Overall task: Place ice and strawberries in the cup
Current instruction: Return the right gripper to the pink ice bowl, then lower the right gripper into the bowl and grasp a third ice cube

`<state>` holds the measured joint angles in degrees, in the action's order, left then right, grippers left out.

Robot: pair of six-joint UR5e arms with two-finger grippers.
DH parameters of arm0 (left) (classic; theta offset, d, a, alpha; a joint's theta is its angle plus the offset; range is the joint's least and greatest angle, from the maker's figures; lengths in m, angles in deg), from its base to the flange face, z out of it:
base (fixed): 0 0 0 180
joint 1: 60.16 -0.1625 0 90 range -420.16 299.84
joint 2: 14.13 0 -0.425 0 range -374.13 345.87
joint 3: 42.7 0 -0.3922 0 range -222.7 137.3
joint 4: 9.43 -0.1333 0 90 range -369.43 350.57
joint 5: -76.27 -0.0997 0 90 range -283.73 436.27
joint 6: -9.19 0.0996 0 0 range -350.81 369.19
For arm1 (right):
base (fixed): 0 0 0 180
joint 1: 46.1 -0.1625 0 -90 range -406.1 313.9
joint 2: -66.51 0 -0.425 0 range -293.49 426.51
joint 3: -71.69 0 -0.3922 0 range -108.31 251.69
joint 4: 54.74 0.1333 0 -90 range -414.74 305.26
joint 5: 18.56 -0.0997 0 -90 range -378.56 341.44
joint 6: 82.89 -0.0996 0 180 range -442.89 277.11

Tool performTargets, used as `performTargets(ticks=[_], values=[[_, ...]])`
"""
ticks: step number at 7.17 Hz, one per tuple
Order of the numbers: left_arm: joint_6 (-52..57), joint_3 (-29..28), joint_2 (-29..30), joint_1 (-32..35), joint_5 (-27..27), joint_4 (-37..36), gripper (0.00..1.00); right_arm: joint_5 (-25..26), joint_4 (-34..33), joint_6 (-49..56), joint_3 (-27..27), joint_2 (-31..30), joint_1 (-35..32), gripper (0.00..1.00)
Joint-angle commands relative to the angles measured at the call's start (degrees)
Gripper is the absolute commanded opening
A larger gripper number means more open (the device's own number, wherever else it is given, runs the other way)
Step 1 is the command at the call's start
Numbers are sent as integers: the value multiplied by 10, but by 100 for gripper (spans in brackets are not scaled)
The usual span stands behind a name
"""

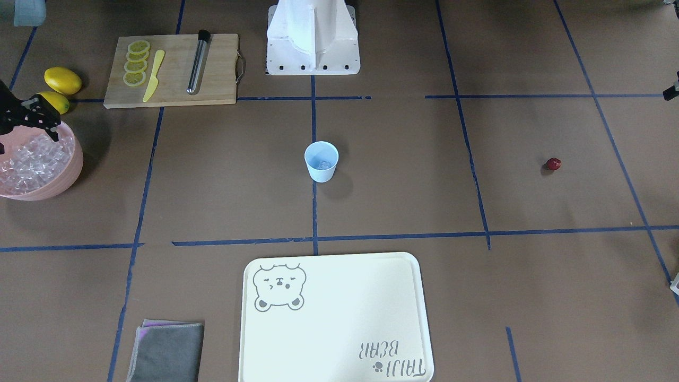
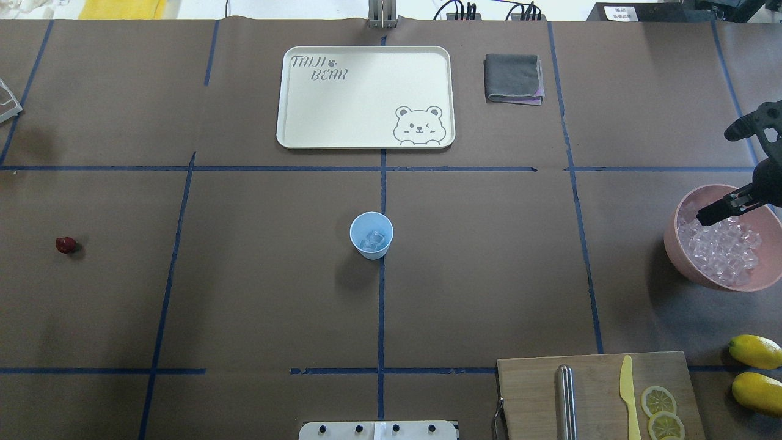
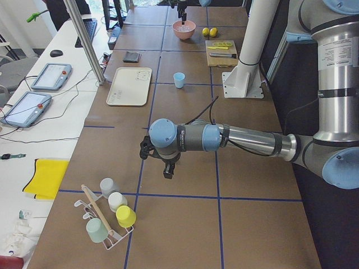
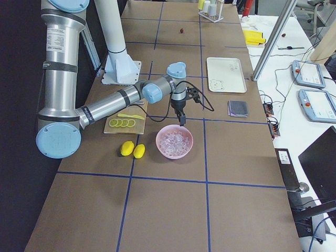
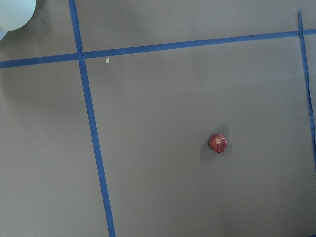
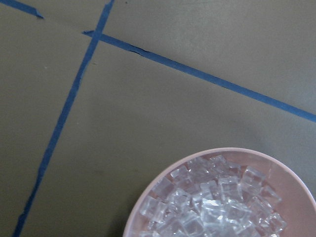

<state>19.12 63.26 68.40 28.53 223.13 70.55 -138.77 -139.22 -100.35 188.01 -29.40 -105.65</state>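
Note:
The light-blue cup (image 2: 355,239) stands at the table's middle with a few ice cubes (image 2: 372,238) inside; it also shows in the front view (image 1: 321,174). More ice (image 2: 724,247) fills the pink bowl (image 2: 679,260) at the right. My right gripper (image 2: 702,217) hangs just above the ice near the bowl's far rim; I cannot tell if it is open or shut. The strawberry (image 2: 65,245) lies alone far left, also in the left wrist view (image 5: 217,142). My left gripper (image 3: 168,172) shows only from the side, high above the table; I cannot tell its state.
A cutting board (image 2: 537,397) with lemon slices (image 2: 658,401), a yellow knife (image 2: 628,391) and a metal tube (image 2: 566,400) lies front right. Two lemons (image 2: 756,351) sit beside it. A cream tray (image 2: 366,91) and grey cloth (image 2: 513,78) lie at the far side. A cup rack (image 3: 106,218) stands far left.

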Motion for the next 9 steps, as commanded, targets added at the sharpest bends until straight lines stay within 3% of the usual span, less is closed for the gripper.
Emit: performTargets(ticks=[1, 3, 7, 9], values=[[0, 0, 0, 1, 0, 0, 100, -3, 13, 25, -27, 1, -7, 99], [0, 0, 0, 0, 0, 0, 100, -6, 116, 30, -88, -9, -7, 99], [0, 2, 0, 0, 1, 0, 100, -7, 129, 16, -104, 0, 4, 80], [0, 6, 0, 0, 0, 0, 100, -16, 129, 18, -106, -2, 11, 77]])
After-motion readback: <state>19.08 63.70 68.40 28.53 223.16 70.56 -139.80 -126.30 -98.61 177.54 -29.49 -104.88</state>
